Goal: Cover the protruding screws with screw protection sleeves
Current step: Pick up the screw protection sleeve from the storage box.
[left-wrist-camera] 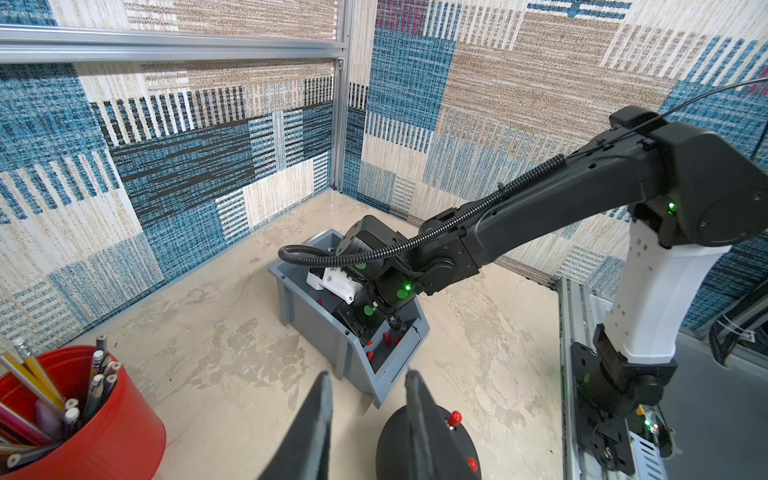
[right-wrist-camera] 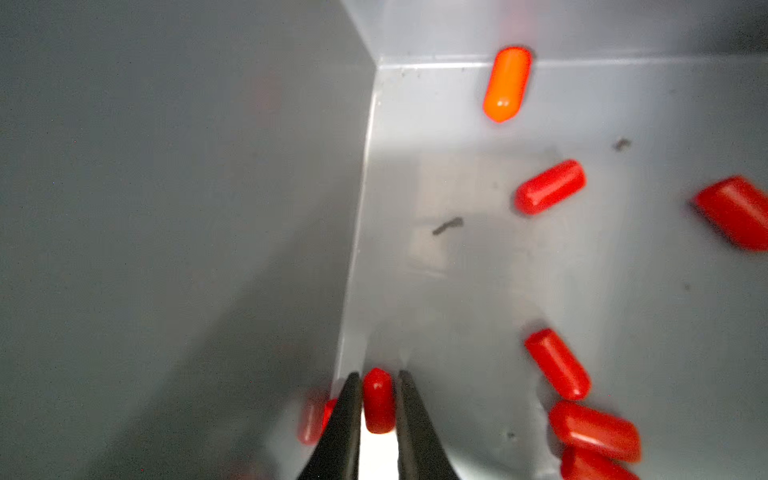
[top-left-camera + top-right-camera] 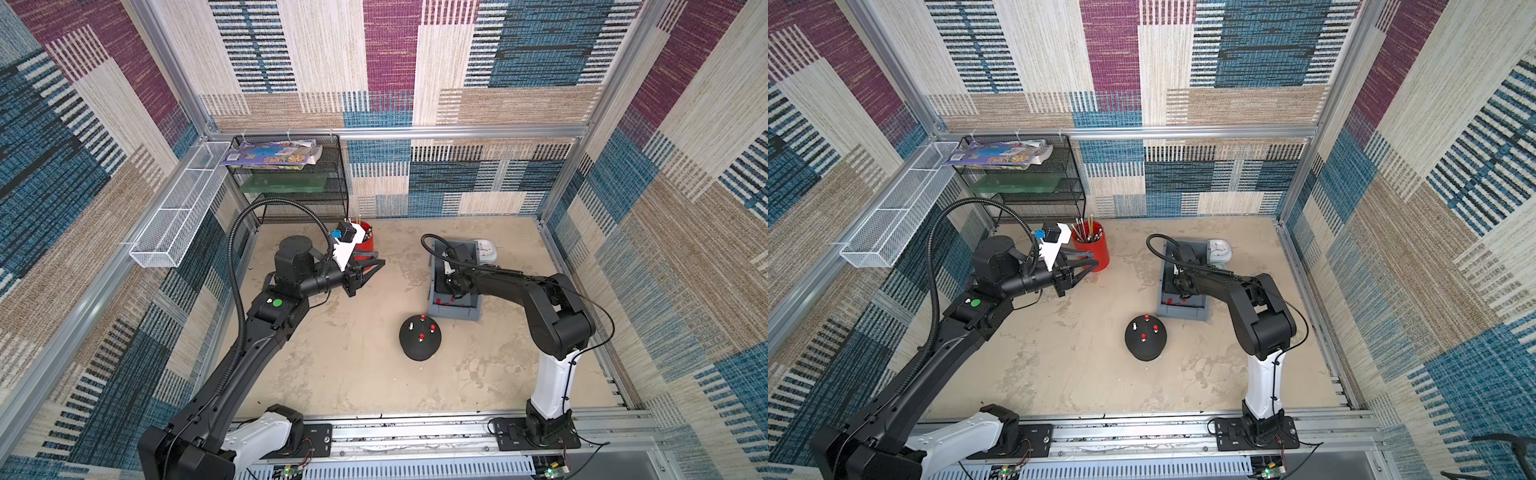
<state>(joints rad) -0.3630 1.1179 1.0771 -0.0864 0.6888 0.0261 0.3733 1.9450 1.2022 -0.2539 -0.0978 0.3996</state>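
**A:** While the right jaws are down inside the grey bin, what lies between them?

**B:** One red sleeve, on the bin floor close against a side wall. Its long axis runs the way the jaws point, so the two tips flank its long sides. The end away from the wrist is rounded. I cannot make out the open mouth.

**A:** Is it gripped?

**B:** I would not say so. The jaws are barely wider than the sleeve, with a sliver of gap on each side. I read them as slightly open and holding nothing. A small squeeze should pinch it across the barrel.

**A:** Any neighbours in the way?

**B:** Most loose sleeves lie off to one side of the jaws, well apart from the tips, but one sits just beyond the left tip, almost touching it.

**A:** And where does it go?

**B:** To the black dome, which stands on the worktop outside the bin, near the right jaws. Three of its studs wear red caps. The bare stud stands upright on the dome's far side from those jaws.

**A:** What about the left jaws?

**B:** They are parted and empty beside the red cup, farther from the dome. The right arm is the nearer one.
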